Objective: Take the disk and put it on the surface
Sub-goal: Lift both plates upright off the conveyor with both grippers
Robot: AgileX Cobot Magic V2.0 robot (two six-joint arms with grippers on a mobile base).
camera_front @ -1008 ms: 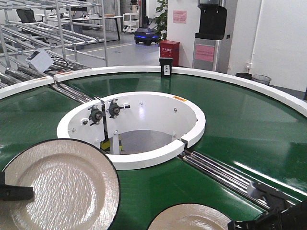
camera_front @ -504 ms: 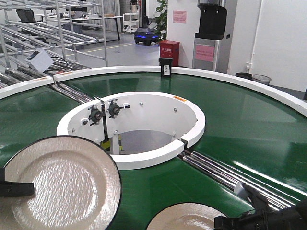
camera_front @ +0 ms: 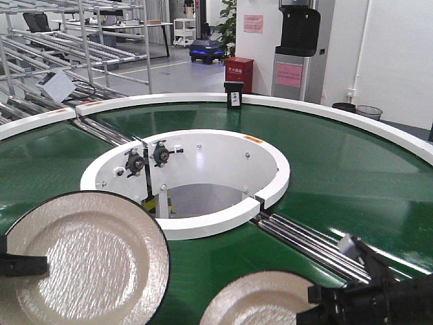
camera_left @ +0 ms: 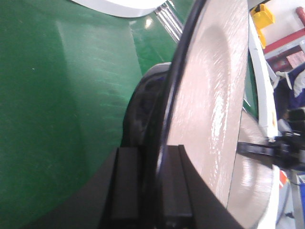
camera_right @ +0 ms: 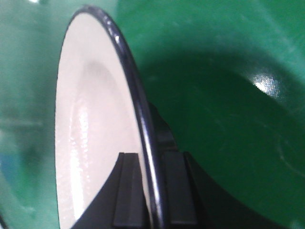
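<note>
Moved left and further into view since a second ago: cream, black-rimmed, textured round disk (camera_front: 260, 301), clenched at its rim in the right gripper (camera_right: 151, 191). Holding a matching disk (camera_front: 81, 261) edge-pinched in the left gripper (camera_left: 152, 186), over the green curved conveyor belt (camera_front: 338, 176). Likely stiff, glazed, slippery, breakable; best gripped by the rim.

The left disk (camera_front: 88, 261) runs off the front view's bottom edge, as does the right disk (camera_front: 254, 303), partly covered by the right gripper (camera_front: 314, 302). The left edge cuts the left gripper (camera_front: 39, 265).
</note>
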